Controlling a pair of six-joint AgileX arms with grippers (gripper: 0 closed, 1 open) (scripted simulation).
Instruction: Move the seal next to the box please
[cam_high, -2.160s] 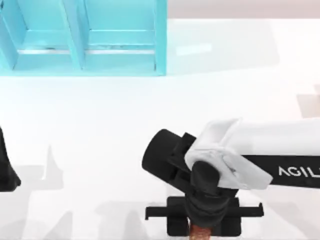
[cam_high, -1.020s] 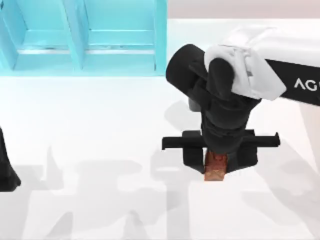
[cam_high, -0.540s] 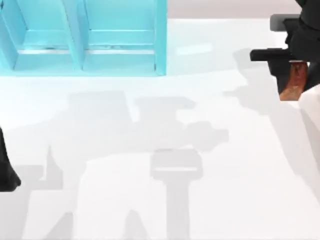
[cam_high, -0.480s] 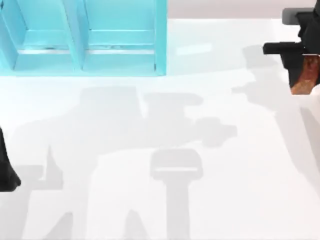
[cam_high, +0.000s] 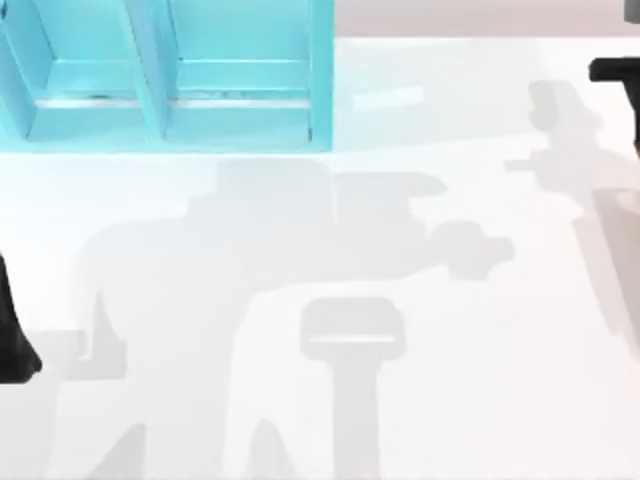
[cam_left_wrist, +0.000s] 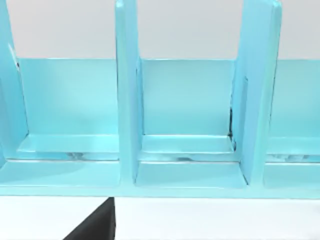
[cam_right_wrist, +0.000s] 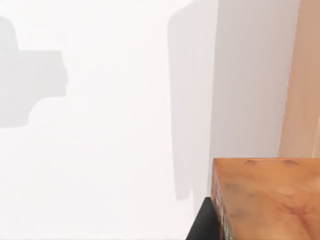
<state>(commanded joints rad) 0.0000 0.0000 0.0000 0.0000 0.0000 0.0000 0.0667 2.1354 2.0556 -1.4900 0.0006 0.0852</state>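
The seal (cam_right_wrist: 265, 202) is a glossy orange-brown block close up in the right wrist view, with one black finger (cam_right_wrist: 202, 225) against its side. My right gripper (cam_high: 620, 72) is shut on it and shows as a black sliver at the far right edge of the top view, near the back of the table. The box (cam_right_wrist: 306, 75) is a pale beige flat wall just beyond the seal in the right wrist view. My left arm (cam_high: 10, 340) stays parked at the top view's left edge.
A big teal open-fronted shelf unit (cam_high: 170, 90) stands at the back left, and its compartments (cam_left_wrist: 185, 125) face the left wrist camera. The white table (cam_high: 330, 300) carries only the arms' shadows across its middle and front.
My right gripper has carried the seal from the front middle toward the back right, and has now slid almost past the top view's right edge. The left arm has not moved.
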